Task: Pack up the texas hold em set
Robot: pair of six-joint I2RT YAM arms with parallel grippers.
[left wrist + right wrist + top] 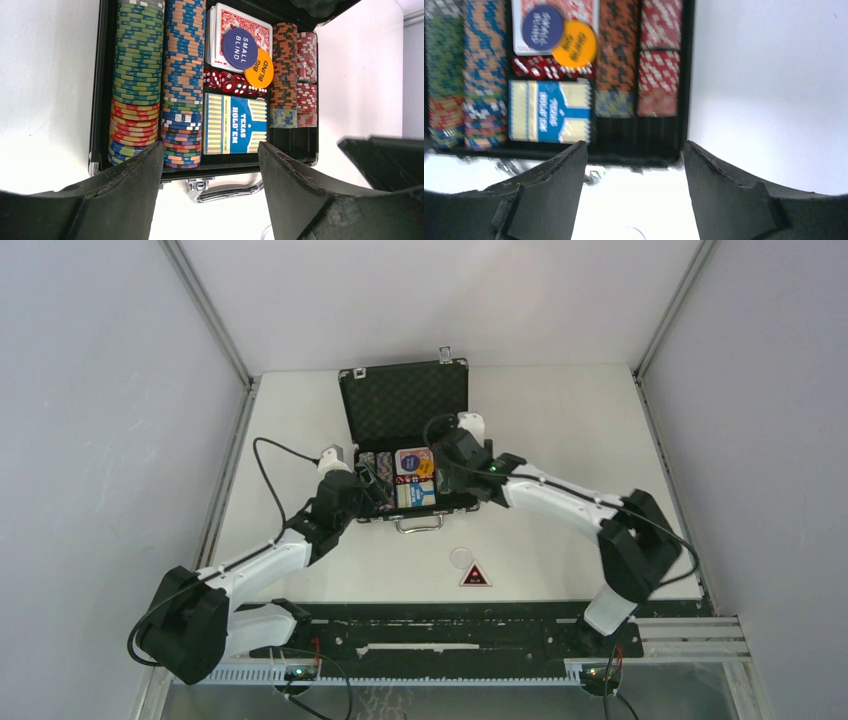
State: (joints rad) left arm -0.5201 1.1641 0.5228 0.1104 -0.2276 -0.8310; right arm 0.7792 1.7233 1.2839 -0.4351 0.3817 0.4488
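The small black briefcase with silver trim lay open at the middle of the white surface, towards its far side, with its long axis running left to right and its silver handle facing the arms. Its foam-lined lid stood upright along the far long edge, beyond the fingers of both arms. The tray looked almost fully loaded, with the near ends of the two right-hand chip slots empty. Green-and-red and blue-and-orange chip stacks lay on the left, and orange-and-black and red-and-white stacks on the right. Between them lay a red card deck carrying the round purple small-blind token and orange big-blind token, then a row of red dice and the blue Texas Hold'em deck box. The left fingers hung spread and empty over the tray's near left part, and the right fingers, likewise spread and empty, over its right end. The right arm sat nearer the lid's right edge and was probably the better placed to tip it shut. Both arms over the tray lay in the lid's closing path. A white disc and a red triangular marker lay on the surface nearer the bases, well apart from the case.
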